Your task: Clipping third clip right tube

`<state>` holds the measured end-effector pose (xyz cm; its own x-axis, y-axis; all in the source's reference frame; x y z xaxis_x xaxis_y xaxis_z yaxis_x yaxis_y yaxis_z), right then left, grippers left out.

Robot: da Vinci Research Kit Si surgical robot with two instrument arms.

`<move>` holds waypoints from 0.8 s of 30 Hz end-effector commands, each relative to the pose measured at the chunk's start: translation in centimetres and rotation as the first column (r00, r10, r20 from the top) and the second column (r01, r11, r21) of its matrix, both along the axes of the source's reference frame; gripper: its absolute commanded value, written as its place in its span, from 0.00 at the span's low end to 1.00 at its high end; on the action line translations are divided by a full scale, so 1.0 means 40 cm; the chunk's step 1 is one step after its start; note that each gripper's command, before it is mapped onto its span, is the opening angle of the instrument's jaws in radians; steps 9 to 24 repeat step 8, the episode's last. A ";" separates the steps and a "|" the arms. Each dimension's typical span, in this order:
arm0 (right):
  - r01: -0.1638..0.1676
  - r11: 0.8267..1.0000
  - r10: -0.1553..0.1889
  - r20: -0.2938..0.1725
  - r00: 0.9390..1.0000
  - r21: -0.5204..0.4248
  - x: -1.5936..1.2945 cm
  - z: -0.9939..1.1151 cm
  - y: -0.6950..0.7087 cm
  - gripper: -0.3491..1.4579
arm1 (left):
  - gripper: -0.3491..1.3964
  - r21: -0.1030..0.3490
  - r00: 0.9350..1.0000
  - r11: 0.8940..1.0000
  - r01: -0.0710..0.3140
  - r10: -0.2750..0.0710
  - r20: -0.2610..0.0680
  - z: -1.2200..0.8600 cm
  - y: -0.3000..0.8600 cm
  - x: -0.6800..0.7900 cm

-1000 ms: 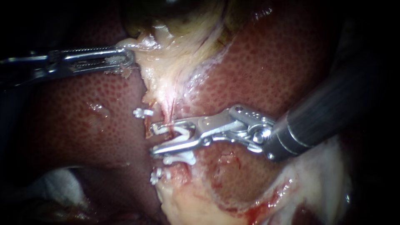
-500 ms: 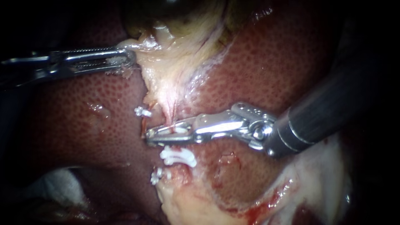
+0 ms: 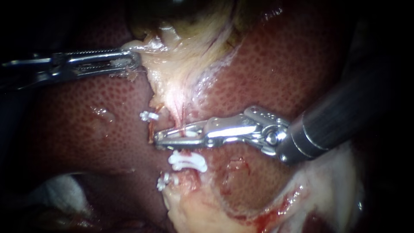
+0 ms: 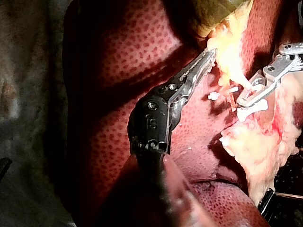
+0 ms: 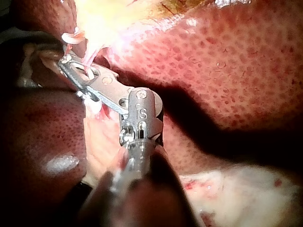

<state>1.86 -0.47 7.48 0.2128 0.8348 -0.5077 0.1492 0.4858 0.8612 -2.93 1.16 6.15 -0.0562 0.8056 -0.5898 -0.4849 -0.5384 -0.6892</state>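
From where I stand, the left instrument [image 3: 131, 59] comes in over the liver [image 3: 86, 125] and its long jaws are pinching the edge of the pale tissue [image 3: 172, 73] that hangs below the gallbladder [image 3: 181, 11]. I judge that it pulls this tissue sideways and up, so that the thin strands under it stay stretched and apart from each other. A small clip [image 3: 148, 115] sits on the thin strand at the left, and another small clip [image 3: 163, 181] lies lower, near the pale fat.

In the middle runs the right tube [image 3: 182, 118], straight down into the jaws of the right instrument [image 3: 157, 139]. These jaws lie across the tube and are pressed together on a new clip [image 3: 189, 134], of which only a bit of white shows between the metal. Just below them a seated clip [image 3: 187, 161] already crosses the same tube, so the new one goes close above it.

One second ago these jaws stood wide apart around the tube with the white clip open in them. Half a second ago they were already closed, and since then they stay closed, with the shaft a little more to the right
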 end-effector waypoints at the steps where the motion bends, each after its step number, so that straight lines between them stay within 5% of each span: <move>1: 0.001 1.000 -0.001 -0.001 1.000 -0.001 0.0000 0.0001 -0.0001 0.00 | 0.00 0.000 1.000 1.000 0.001 -0.001 -0.001 0.0000 0.0000 -0.0001; 24: 0.002 1.000 -0.002 -0.001 1.000 -0.001 -0.0003 0.0000 -0.0004 0.00 | 0.00 0.000 1.000 1.000 0.001 -0.001 -0.001 0.0001 0.0000 -0.0003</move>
